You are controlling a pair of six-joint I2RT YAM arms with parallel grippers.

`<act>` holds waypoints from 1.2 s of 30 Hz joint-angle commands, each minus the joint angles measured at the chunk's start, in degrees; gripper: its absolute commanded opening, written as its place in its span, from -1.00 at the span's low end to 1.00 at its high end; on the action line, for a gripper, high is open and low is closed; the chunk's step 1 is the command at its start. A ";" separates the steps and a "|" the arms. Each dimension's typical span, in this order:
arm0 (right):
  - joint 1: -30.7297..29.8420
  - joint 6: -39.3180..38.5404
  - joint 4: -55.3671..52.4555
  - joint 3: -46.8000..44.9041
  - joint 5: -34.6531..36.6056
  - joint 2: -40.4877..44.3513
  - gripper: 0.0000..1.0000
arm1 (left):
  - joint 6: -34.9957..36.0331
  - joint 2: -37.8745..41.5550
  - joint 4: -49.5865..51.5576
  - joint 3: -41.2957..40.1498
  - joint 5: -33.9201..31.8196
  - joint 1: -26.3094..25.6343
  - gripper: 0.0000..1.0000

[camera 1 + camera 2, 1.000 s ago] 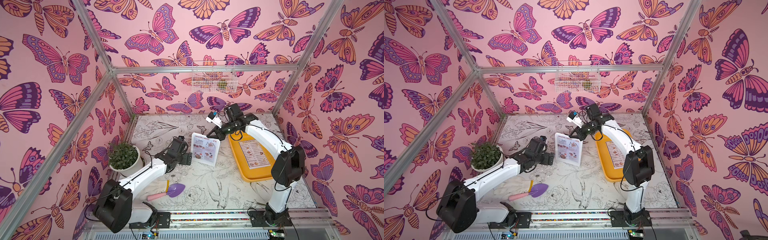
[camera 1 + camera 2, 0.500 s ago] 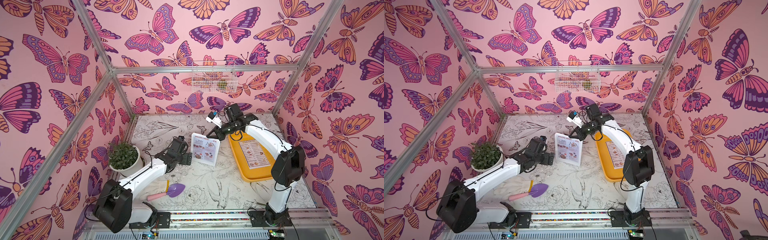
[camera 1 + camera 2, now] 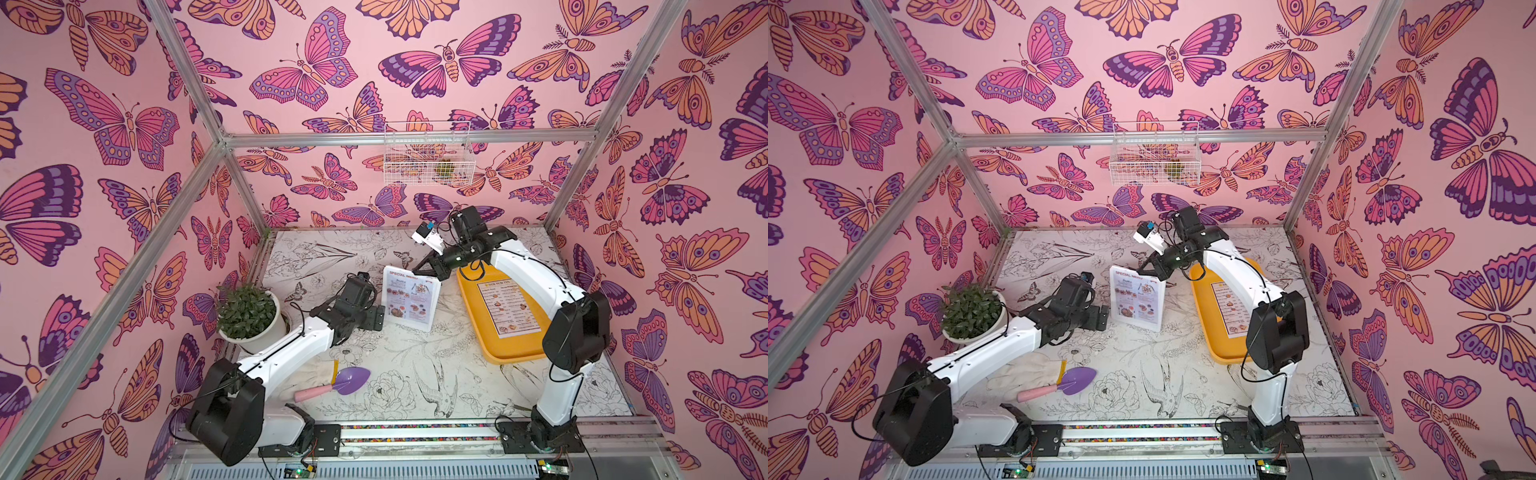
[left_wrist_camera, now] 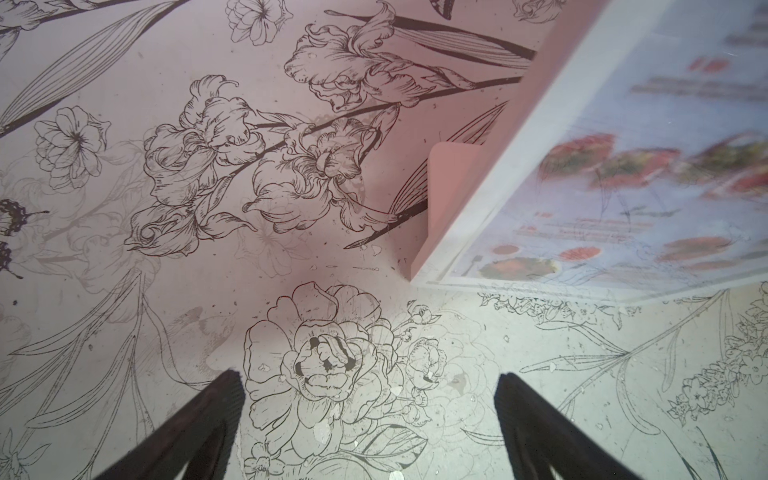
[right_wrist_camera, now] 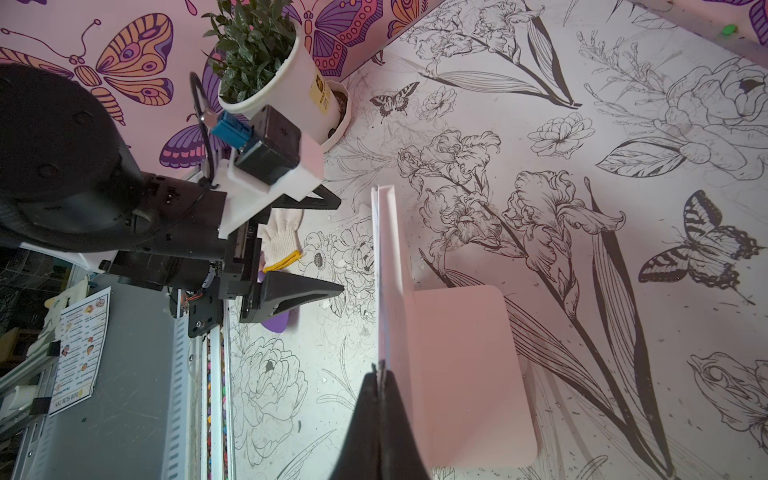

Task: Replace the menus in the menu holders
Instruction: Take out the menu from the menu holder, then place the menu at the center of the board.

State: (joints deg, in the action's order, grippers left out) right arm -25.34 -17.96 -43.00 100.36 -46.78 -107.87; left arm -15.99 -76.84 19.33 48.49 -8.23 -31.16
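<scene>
No change in the last second. Right gripper [image 3: 419, 268] stays pinched on the top corner of the pink menu [image 3: 409, 301], which is still seated in the stand [image 5: 465, 374], frame centre. Left gripper [image 4: 368, 376] wide, empty, just beside it. White menu [image 3: 508, 307] waits in the tray [image 3: 515, 353], right. Pull-out apparently not begun.

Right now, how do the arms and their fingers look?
The left arm and the right arm have white links and black joints, with thin black cables. The fingers are black wedges. Each wrist carries a white camera mount with a blue plug.
</scene>
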 commanded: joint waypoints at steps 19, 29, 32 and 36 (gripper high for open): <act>0.30 16.02 25.43 -1.22 10.77 21.07 -0.99 | -6.08 0.83 9.17 6.67 -11.10 5.96 0.96; -21.09 9.83 19.55 -2.36 10.13 22.20 -0.97 | -6.92 -1.97 14.31 16.62 -10.72 22.95 1.00; -25.95 11.86 22.33 -4.96 10.20 19.72 -0.97 | -6.02 -1.63 14.86 17.65 -9.43 27.41 1.00; -26.92 14.81 24.65 -5.94 5.00 14.75 -0.96 | -6.29 -1.47 16.18 18.10 -8.90 33.30 1.00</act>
State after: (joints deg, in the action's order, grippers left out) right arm -52.38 -5.52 -19.90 94.91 -38.79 -89.89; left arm -21.96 -78.02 31.90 65.76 -17.41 -0.49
